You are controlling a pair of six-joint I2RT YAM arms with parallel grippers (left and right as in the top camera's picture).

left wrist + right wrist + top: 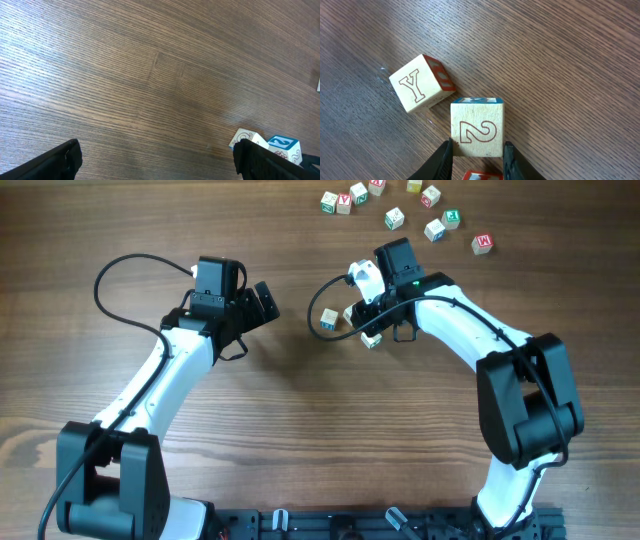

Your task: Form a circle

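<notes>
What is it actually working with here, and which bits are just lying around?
In the job: the 2 cube, gripped by the right gripper; the Y cube beside it; a third cube, barely showing between the fingers.
Lying about: the scattered letter cubes farther off.

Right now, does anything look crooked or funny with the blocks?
The Y cube sits twisted at an angle beside the 2 cube, not lined up with it. The right fingers squeeze the 2 cube's sides. Nothing looks broken or spilled.

Centre tabletop [320,430] free; circle [476,131] crowds right hand [477,151]; loose cubes [394,218] far edge.
</notes>
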